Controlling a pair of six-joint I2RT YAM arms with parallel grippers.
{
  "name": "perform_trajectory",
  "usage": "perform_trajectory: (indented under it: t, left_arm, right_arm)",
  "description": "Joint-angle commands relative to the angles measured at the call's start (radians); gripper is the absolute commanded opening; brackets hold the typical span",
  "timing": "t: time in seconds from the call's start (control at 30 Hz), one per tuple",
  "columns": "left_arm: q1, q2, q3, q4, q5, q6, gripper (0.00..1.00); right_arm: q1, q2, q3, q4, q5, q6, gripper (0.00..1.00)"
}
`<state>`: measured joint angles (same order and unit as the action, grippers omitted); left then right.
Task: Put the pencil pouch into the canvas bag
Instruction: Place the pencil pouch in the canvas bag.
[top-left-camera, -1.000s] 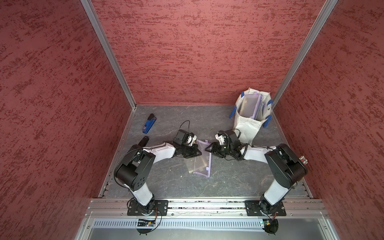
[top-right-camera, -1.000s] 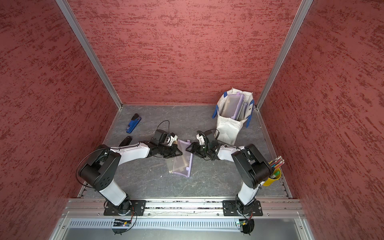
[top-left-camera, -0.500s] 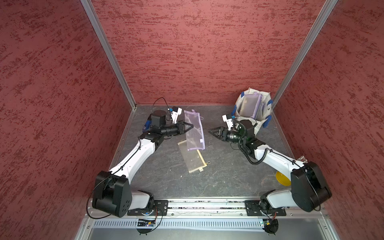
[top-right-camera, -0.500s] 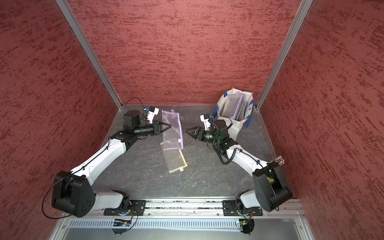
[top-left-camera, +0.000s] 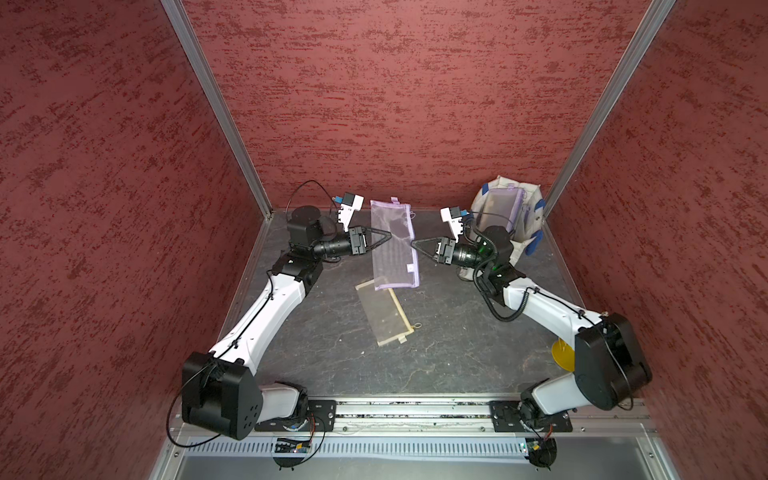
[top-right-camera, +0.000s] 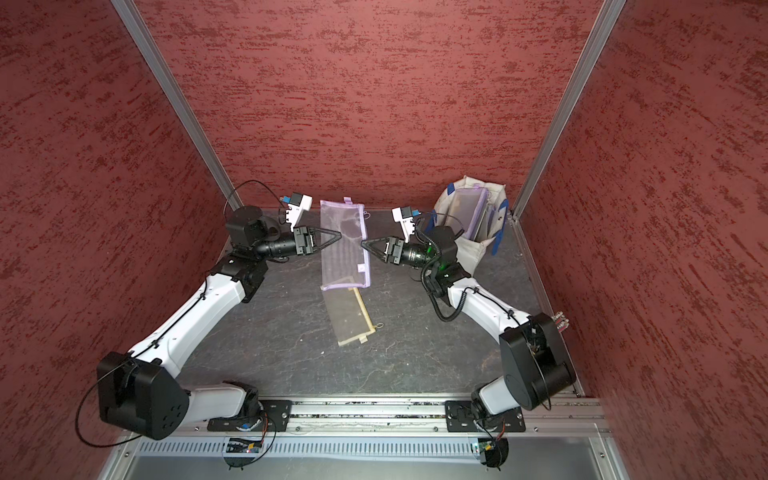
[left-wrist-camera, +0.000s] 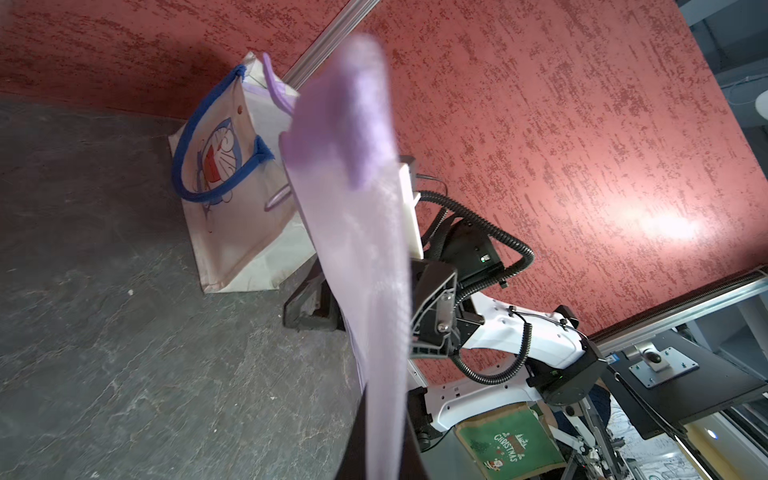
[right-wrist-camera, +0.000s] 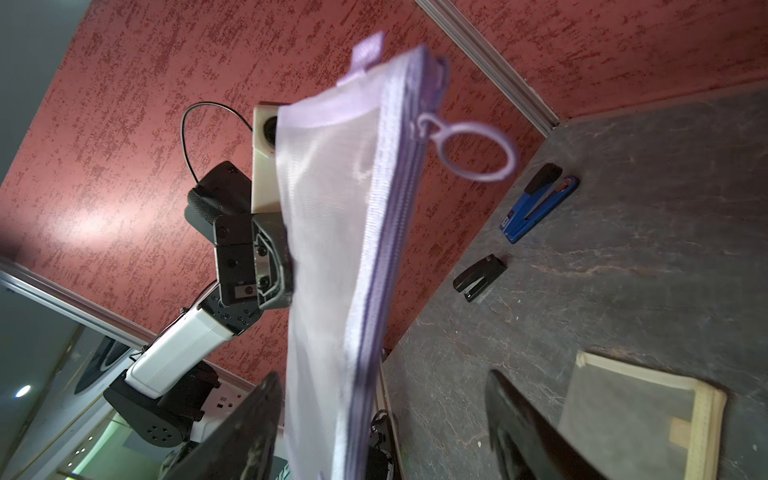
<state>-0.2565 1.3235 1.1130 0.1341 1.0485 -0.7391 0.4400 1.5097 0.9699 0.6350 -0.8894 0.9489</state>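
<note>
One sheer lilac mesh pencil pouch (top-left-camera: 395, 262) hangs clamped in the left gripper (top-left-camera: 389, 235); right gripper (top-left-camera: 413, 243) gapes.

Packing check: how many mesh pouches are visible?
3: purple pouch in the left end effector; beige pouch flat on the table; second purple pouch in the canvas bag. More may hide inside.

We see the pencil pouch (top-left-camera: 392, 249) held aloft over the table (top-left-camera: 449, 332), the left gripper (top-left-camera: 385, 237) pinching its side, the right gripper (top-left-camera: 415, 244) at its zippered edge, the canvas bag (top-left-camera: 518, 251) standing behind.
</note>
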Motion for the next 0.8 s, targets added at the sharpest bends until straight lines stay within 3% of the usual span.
perform_trajectory:
  t: [0.0, 0.13, 0.4, 0.6, 0.7, 0.77]
  left_arm:
    - [-0.024, 0.028, 0.007, 0.114, 0.019, -0.059, 0.0]
    - [-0.046, 0.053, 0.018, 0.122, 0.009, -0.056, 0.0]
    - [-0.034, 0.069, 0.017, 0.122, -0.002, -0.051, 0.0]
    - [-0.027, 0.073, 0.037, 0.051, -0.021, -0.008, 0.02]
    - [-0.025, 0.065, 0.047, -0.039, -0.061, 0.048, 0.45]
    - [-0.023, 0.059, 0.047, -0.082, -0.088, 0.07, 0.66]
  right_arm:
    - [0.025, 0.017, 0.031, 0.075, -0.036, 0.036, 0.75]
    - [0.039, 0.024, 0.042, 0.084, -0.046, 0.037, 0.69]
    - [0.037, -0.018, 0.023, 0.088, -0.037, 0.026, 0.28]
    - [0.033, -0.038, 0.086, -0.074, -0.018, -0.076, 0.06]
    - [0.007, -0.051, 0.155, -0.244, 0.014, -0.159, 0.0]
    - [-0.032, -0.051, 0.22, -0.4, 0.041, -0.226, 0.0]
